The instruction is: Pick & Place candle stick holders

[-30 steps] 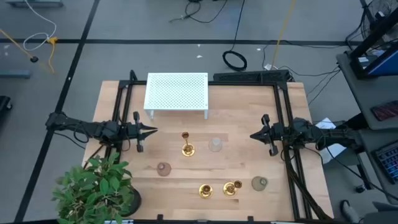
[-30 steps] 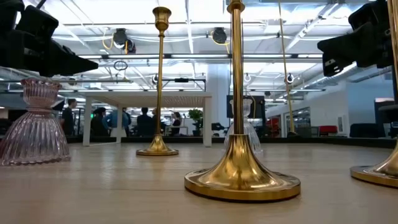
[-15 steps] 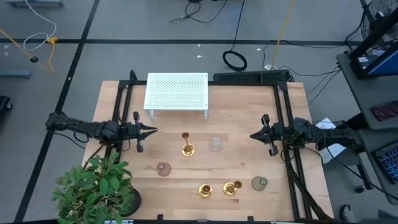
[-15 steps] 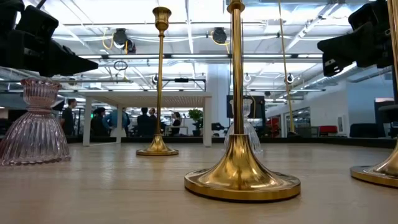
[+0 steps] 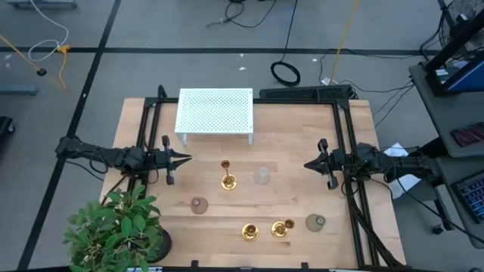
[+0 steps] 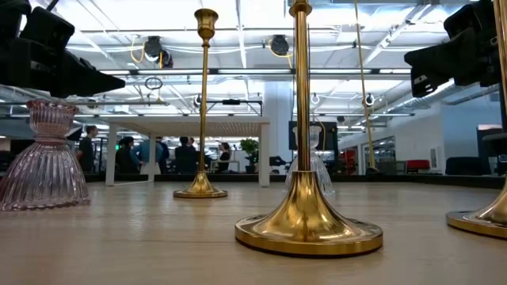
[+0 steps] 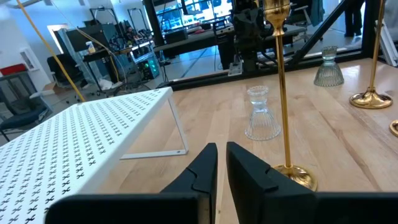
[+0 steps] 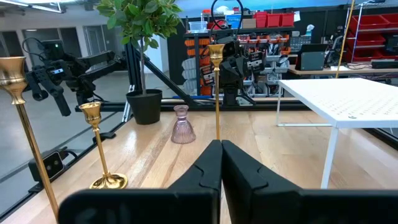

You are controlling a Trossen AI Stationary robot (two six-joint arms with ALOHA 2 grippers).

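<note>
Three gold candle stick holders stand upright on their round bases on the wooden table. The tallest (image 5: 226, 180) is near the middle, and two (image 5: 249, 231) (image 5: 281, 228) are near the front edge. In the low view they show as one farther off (image 6: 203, 103), one close (image 6: 304, 158) and a base at the right edge (image 6: 483, 218). My left gripper (image 5: 189, 159) (image 7: 221, 149) hovers shut and empty left of the tallest one (image 7: 283, 93). My right gripper (image 5: 306, 165) (image 8: 221, 146) hovers shut and empty at the right side.
A white perforated rack (image 5: 215, 113) stands at the far side. A clear glass holder (image 5: 262, 176), a pink one (image 5: 199, 205) and a greenish one (image 5: 316, 222) stand among the candlesticks. A potted plant (image 5: 121, 227) fills the near left corner.
</note>
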